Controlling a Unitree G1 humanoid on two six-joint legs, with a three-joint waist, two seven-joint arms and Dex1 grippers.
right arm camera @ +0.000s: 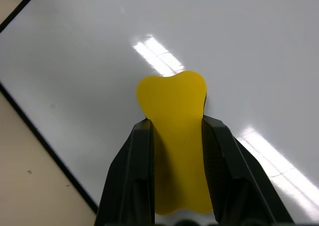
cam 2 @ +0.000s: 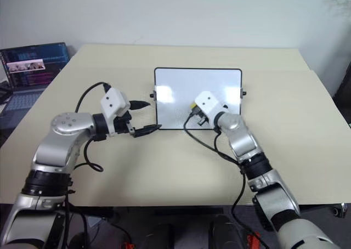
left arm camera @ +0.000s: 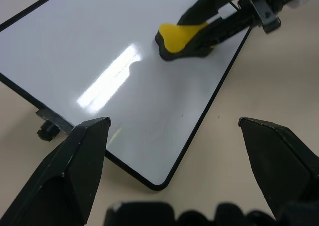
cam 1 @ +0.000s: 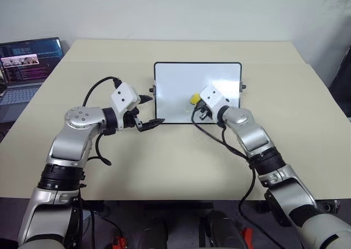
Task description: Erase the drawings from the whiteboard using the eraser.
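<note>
Eraser (right arm camera: 173, 151), waisted yellow block, clamped by right gripper (right arm camera: 175, 136) on glossy whiteboard (cam 1: 175, 84), frame centre.
Left gripper (left arm camera: 174, 136) jaws spread wide; no readable writing.

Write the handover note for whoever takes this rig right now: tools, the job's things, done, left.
Right tool: shut on the eraser, which sits over the whiteboard, near its middle.
Left tool: open, holding nothing, by the board's left edge with one finger at its near left corner.
Whiteboard lies flat mid-table.
Done: eraser picked up and brought to the board; no drawings can be made out on the visible surface.
Left: check the patch hidden under the eraser and right tool, wipe any remainder.
</note>
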